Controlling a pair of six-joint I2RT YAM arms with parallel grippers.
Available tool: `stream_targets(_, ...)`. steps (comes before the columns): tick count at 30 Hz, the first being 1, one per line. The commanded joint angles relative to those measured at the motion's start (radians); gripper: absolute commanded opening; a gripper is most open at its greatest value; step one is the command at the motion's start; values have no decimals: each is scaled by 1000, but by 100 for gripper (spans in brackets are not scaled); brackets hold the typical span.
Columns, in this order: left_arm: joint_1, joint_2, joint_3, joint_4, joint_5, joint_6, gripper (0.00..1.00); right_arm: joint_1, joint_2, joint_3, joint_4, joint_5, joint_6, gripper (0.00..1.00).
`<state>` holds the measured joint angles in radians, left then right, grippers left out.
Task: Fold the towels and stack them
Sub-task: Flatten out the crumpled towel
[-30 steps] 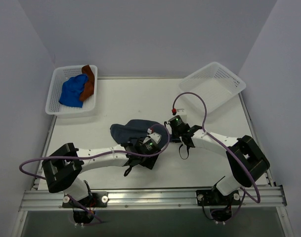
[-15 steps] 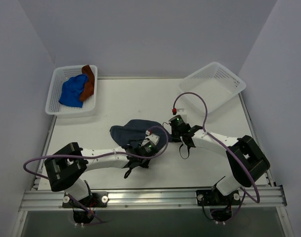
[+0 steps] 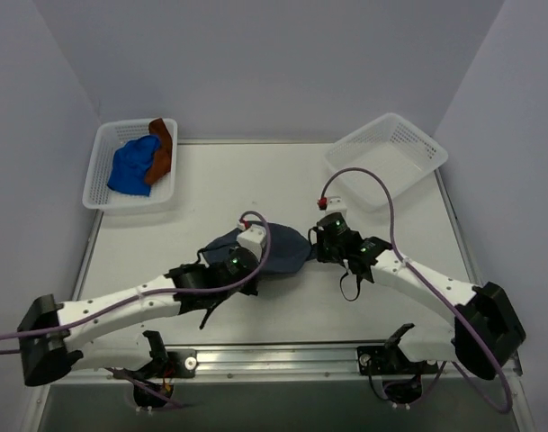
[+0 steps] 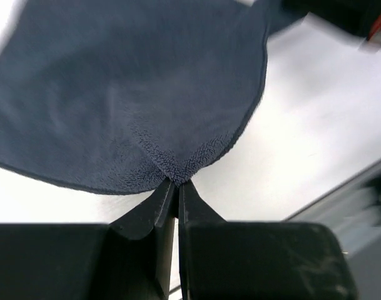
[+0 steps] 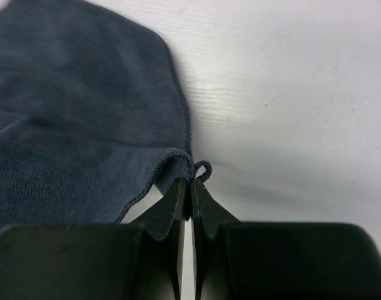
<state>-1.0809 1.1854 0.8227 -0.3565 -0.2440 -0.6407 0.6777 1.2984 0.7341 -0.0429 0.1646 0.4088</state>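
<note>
Both arms moved apart, dark towel held at two edges

We count three towels, two baskets, two arms. The dark towel sits mid-table, its long axis roughly left-right, spanning the two arms. The left gripper is clamped on its hem. The right gripper pinches a corner by the loop. The blue towel and brown towel sit in the left basket. The right basket is well apart.

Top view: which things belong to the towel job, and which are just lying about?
In the job: navy towel, pinched by left gripper and right gripper; blue towel, brown towel, left basket.
Lying about: right basket, possibly the stacking spot.
</note>
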Motion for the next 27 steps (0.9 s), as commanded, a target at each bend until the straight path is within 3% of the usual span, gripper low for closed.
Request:
stream_targets(1,-5,-212,46,-55,-55,4,2,40,-179,-1,-118,-19,-41,0)
stream_targets(9,-5,-446,160,-165,-40,81,2,261,-502,126,-225,-91,-74,0)
stream_targets(15,-7,-526,219,-165,87,99,2,306,-669,198,-207,-234,-128,0)
stream_targets(20,-7,-529,220,-186,3,63,2,307,-703,214,-245,-134,-113,0)
stream_targets(23,-7,-477,204,-188,-69,41,2,306,-651,197,-271,-51,-76,0)
stream_targets(27,16,-364,164,-188,-225,0,2,303,-512,176,-281,171,-33,0)
